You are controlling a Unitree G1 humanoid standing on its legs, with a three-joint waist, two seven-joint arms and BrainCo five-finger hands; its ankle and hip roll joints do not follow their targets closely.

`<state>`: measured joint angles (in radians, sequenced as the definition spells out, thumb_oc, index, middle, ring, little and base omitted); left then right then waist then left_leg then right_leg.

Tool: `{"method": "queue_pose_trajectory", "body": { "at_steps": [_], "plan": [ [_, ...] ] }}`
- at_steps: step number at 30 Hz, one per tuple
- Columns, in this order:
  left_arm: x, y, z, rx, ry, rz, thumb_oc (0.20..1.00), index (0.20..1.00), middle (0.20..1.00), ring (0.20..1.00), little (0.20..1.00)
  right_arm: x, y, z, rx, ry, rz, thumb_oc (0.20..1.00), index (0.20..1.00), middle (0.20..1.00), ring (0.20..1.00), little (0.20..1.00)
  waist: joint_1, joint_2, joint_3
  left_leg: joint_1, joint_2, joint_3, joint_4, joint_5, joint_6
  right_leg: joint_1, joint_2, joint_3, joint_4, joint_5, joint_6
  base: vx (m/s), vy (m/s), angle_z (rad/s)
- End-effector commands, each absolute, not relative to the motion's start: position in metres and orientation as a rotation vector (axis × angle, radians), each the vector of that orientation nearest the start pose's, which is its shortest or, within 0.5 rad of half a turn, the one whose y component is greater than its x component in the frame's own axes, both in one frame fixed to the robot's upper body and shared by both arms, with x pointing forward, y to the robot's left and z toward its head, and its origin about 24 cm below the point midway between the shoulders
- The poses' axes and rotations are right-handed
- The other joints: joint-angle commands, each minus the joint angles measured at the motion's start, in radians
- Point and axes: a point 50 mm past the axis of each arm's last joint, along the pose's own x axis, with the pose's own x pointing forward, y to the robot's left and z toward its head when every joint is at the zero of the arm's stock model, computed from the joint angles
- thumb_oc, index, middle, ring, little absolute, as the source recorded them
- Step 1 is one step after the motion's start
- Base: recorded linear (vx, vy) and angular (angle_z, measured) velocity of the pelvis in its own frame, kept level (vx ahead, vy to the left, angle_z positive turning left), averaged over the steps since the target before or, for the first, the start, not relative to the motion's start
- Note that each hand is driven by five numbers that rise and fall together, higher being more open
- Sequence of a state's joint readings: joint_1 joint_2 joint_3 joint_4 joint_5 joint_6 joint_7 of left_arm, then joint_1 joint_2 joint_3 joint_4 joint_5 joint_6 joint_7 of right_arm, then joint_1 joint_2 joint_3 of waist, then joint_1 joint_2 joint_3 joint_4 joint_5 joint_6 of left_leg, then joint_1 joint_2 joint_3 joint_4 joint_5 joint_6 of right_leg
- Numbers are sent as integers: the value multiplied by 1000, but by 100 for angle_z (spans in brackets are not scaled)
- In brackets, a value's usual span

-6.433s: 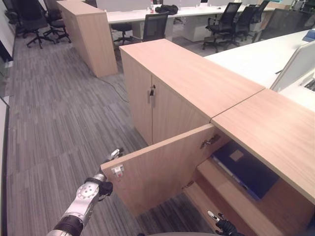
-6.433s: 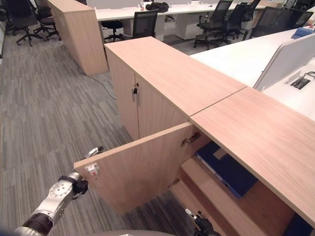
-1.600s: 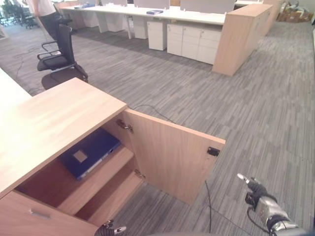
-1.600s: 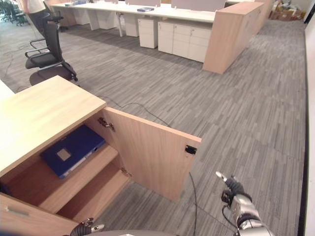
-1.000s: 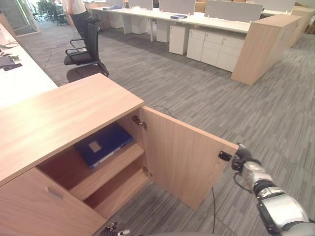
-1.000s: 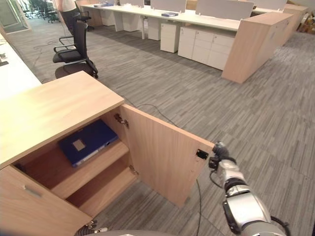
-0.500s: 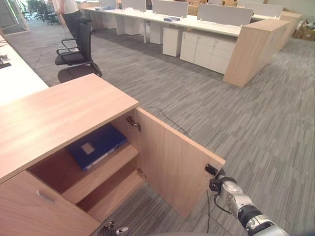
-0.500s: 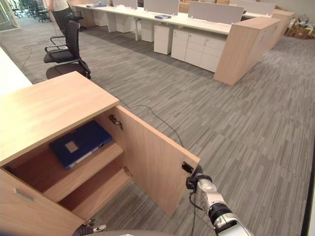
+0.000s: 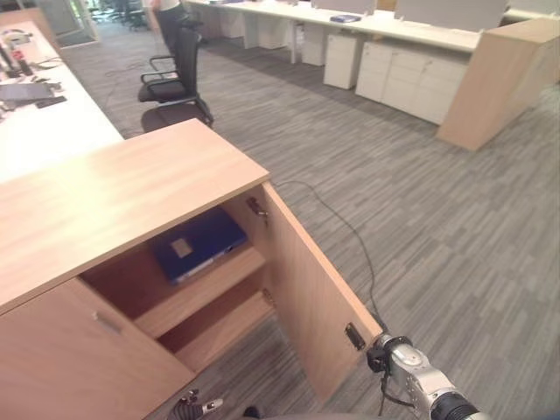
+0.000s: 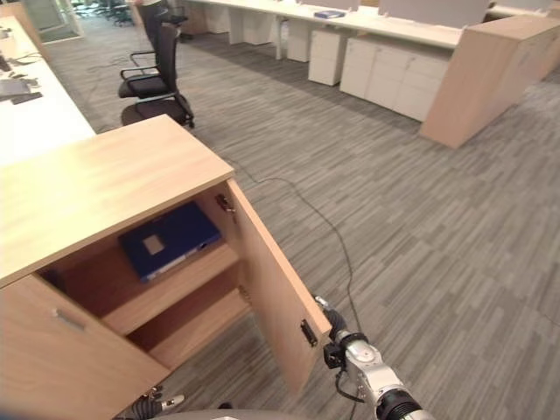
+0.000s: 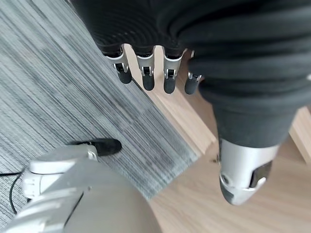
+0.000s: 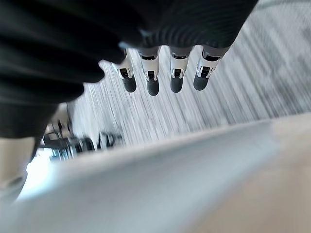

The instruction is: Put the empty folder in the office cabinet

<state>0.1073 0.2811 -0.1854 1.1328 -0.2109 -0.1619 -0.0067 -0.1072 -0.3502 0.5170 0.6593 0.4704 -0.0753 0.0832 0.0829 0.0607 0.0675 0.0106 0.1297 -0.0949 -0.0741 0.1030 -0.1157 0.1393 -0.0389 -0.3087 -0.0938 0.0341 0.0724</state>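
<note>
pushing the door [image 9: 315,297] shut now: right hand [image 10: 348,346] sits right at the door's free edge beside the latch [image 9: 353,336]. its wrist view shows the fingers [image 12: 152,80] straight and loose, nothing held, the pale door edge blurred just past them. compared with half a second ago the door has swung in noticeably, it stands edge-on to the cabinet opening now where it was hanging wide before, and the hand has followed it round. a second ago the hand was only just reaching that edge.

left hand [image 9: 198,405] low at the bottom of the head view, idle, fingers [image 11: 146,73] relaxed and empty, hanging over the carpet [image 9: 420,201] near the cabinet base.

folder [image 9: 199,242], blue, lies flat on the upper shelf [image 9: 197,293] inside the cabinet [image 9: 114,197], same spot as in all the earlier pictures. so placing looks done, what's left is closing up. door about halfway shut by my guess, needs more push till the latch meets the frame.

further back: a black cable [image 9: 346,232] trails over the carpet, office chair [image 9: 175,83] beyond the cabinet, a person [image 9: 168,10] standing behind it, white desks [image 9: 394,52] at the far side.
</note>
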Motion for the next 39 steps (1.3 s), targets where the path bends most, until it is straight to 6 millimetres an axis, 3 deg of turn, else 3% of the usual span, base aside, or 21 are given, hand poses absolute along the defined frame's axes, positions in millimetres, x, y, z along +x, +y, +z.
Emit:
{"method": "queue_pose_trajectory", "body": {
  "at_steps": [1, 2, 3, 4, 5, 6, 8, 11, 14, 16, 18, 19, 20, 21, 22, 24, 26, 28, 32, 37, 39],
  "plan": [
    [129, 263, -136, 217, 937, 179, 1000, 1000, 1000, 1000, 1000, 248, -105, -51, 15, 416, 452, 1000, 1000, 1000, 1000, 1000, 56, -89, 73, -49, -21, -28, 45, -10, -48, -10, -77, -19, 11, -69, 54, -122, 0, 82],
    [135, 261, -134, 226, 919, 173, 1000, 1000, 1000, 1000, 1000, 251, -106, -50, 16, 409, 438, 1000, 1000, 1000, 1000, 1000, 63, -93, 91, -94, -12, 17, 103, -11, -58, -8, -94, -61, 14, -71, 54, -105, 20, 107],
    [136, 261, -134, 226, 918, 173, 1000, 1000, 1000, 1000, 1000, 252, -106, -50, 15, 408, 437, 1000, 1000, 1000, 1000, 1000, 61, -93, 88, -102, -15, 15, 106, -9, -56, -12, -96, -64, 13, -67, 55, -167, 69, 118],
    [140, 257, -133, 237, 909, 150, 1000, 1000, 1000, 1000, 1000, 253, -102, -50, 22, 414, 434, 1000, 1000, 1000, 1000, 1000, 46, -103, 86, -125, 54, 232, 176, -14, -39, -15, -120, -135, 17, -67, 54, -124, 49, 131],
    [140, 257, -133, 244, 909, 142, 1000, 1000, 1000, 1000, 1000, 253, -99, -49, 24, 413, 442, 1000, 1000, 1000, 1000, 1000, 37, -108, 81, -118, 91, 342, 211, -26, -33, -15, -125, -164, 17, -68, 52, -66, 12, 139],
    [138, 257, -133, 249, 909, 135, 1000, 1000, 1000, 1000, 1000, 253, -97, -49, 34, 415, 445, 1000, 1000, 1000, 1000, 1000, 31, -113, 75, -104, 112, 400, 249, -59, -39, 3, -123, -174, 17, -91, 48, 16, -38, 140],
    [133, 258, -134, 255, 920, 128, 1000, 1000, 1000, 1000, 1000, 252, -93, -49, 72, 424, 445, 1000, 1000, 1000, 1000, 1000, 34, -112, 70, -107, 123, 442, 302, -88, -40, 28, -124, -217, 20, -99, 36, 37, 26, 148],
    [128, 257, -136, 286, 940, 86, 1000, 1000, 1000, 1000, 1000, 252, -93, -48, 126, 428, 418, 1000, 1000, 1000, 1000, 1000, 42, -95, 53, -80, 87, 423, 218, -83, -34, 63, -127, -271, 34, -93, 44, 74, 151, 139],
    [130, 255, -135, 328, 935, 25, 1000, 1000, 1000, 1000, 1000, 259, -99, -44, 169, 411, 358, 1000, 1000, 1000, 1000, 1000, 55, -107, 49, -76, 43, 387, 186, -88, -9, 64, -163, -307, 105, -102, 53, 72, 210, 99],
    [134, 256, -132, 354, 916, -7, 1000, 1000, 1000, 1000, 1000, 271, -104, -36, 195, 375, 303, 1000, 1000, 1000, 1000, 1000, 71, -108, 53, -36, 1, 367, 143, -119, 38, 9, -228, -316, 280, -104, 91, 94, 292, 110],
    [134, 258, -131, 358, 909, -5, 1000, 1000, 1000, 1000, 1000, 280, -107, -32, 209, 365, 270, 1000, 1000, 1000, 1000, 1000, 62, -106, 68, 4, -34, 353, 102, -135, 71, -65, -312, -278, 448, 6, 163, 45, 244, 51],
    [137, 258, -129, 363, 898, -6, 1000, 1000, 1000, 1000, 1000, 286, -107, -27, 210, 344, 256, 1000, 1000, 1000, 1000, 1000, 58, -95, 81, 2, -36, 359, 85, -106, 89, -111, -332, -258, 514, 79, 170, -22, 196, 39],
    [139, 260, -128, 371, 887, 0, 1000, 1000, 1000, 1000, 1000, 292, -113, -23, 228, 327, 215, 1000, 1000, 1000, 1000, 1000, 44, -78, 84, 31, -30, 320, 42, -96, 90, -175, -304, -154, 579, 66, 182, -52, 111, 38],
    [140, 259, -128, 371, 887, -1, 1000, 1000, 1000, 1000, 1000, 292, -113, -22, 228, 326, 215, 1000, 1000, 1000, 1000, 1000, 45, -76, 82, 28, -28, 320, 41, -94, 91, -177, -301, -155, 574, 72, 182, 79, 17, 60],
    [142, 259, -127, 374, 877, -4, 1000, 1000, 1000, 1000, 1000, 295, -123, -20, 237, 315, 178, 1000, 1000, 1000, 1000, 1000, 34, -77, 84, 37, -35, 281, 30, -91, 83, -181, -257, -86, 516, 20, 168, 68, -43, 59],
    [143, 259, -126, 361, 870, -1, 1000, 1000, 1000, 1000, 1000, 298, -135, -20, 246, 312, 120, 1000, 1000, 1000, 1000, 1000, 27, -75, 87, 46, -39, 240, 20, -86, 71, -167, -202, -20, 387, -39, 147, 125, -106, 54],
    [146, 263, -125, 363, 872, 17, 1000, 1000, 1000, 1000, 1000, 306, -150, -13, 217, 285, 73, 1000, 1000, 1000, 1000, 1000, 11, -86, 85, 56, -45, 210, 9, -95, 58, -160, -172, 33, 215, -35, 131, 129, -130, 67],
    [144, 261, -125, 364, 871, -7, 1000, 1000, 1000, 1000, 1000, 307, -174, -16, 253, 296, -42, 1000, 1000, 1000, 1000, 1000, 6, -104, 69, 63, -66, 176, 6, -106, 58, -138, -160, 86, 137, -17, 126, 132, -96, 79],
    [129, 261, -132, 327, 916, 15, 1000, 1000, 1000, 1000, 1000, 314, -213, -6, 308, 261, -199, 1000, 1000, 1000, 1000, 1000, 15, -108, 29, 84, -64, 161, 1, -113, 49, -72, -148, 85, 58, 13, 123, 147, -114, 55],
    [110, 252, -140, 331, 975, -59, 1000, 1000, 1000, 1000, 1000, 323, -260, 13, 290, 221, -353, 1000, 1000, 1000, 1000, 1000, 21, -100, 10, 114, -51, 148, -3, -119, 36, -16, -132, 59, 20, 3, 113, 82, -73, 9],
    [105, 249, -142, 332, 991, -89, 1000, 1000, 1000, 1000, 1000, 331, -285, 32, 257, 200, -425, 1000, 1000, 1000, 1000, 1000, 26, -99, 3, 120, -44, 138, -6, -119, 29, -4, -126, 47, 15, -6, 109, 38, -82, 6]
  ]
}}
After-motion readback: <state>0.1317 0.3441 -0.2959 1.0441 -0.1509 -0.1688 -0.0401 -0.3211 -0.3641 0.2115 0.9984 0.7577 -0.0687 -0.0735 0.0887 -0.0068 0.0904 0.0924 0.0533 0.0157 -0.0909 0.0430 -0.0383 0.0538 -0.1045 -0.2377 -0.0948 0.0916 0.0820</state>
